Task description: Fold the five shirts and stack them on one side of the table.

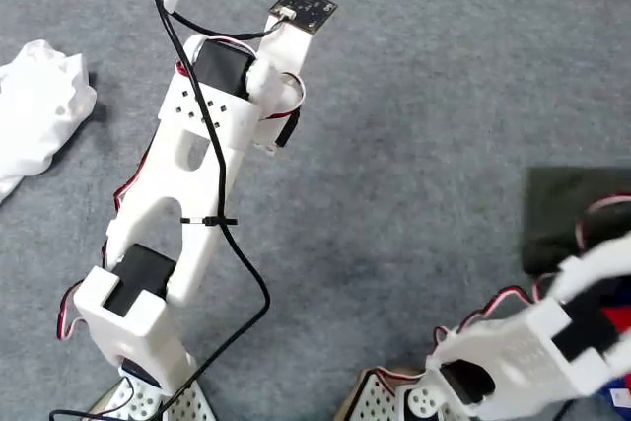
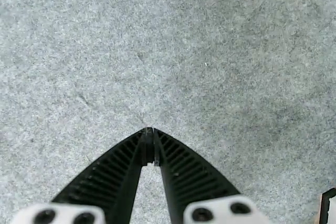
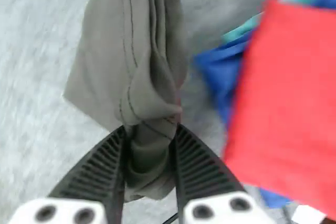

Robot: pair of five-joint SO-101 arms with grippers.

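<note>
left end effector [image 2: 149, 132]: tips together, over grey felt desk [image 1: 414, 96] | right end effector [image 3: 149, 127]: clamped on olive-grey cloth shirt [image 3: 131, 51], beside red shirt [image 3: 283, 87] and blue shirt [image 3: 216, 74] | crumpled white shirt [image 1: 39, 105]: desk's left edge

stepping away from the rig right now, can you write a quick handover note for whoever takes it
Left pincer: shut, holding nothing, over the grey table.
Right pincer: shut on the grey shirt, bunched, beside the red shirt, blue shirt and teal shirt.
White shirt: crumpled, unfolded, at the table edge on the left arm's side.
Done: red, blue and teal lie together; how well folded, cannot tell.
Left: fold and stack the grey shirt, then the white one.
</note>
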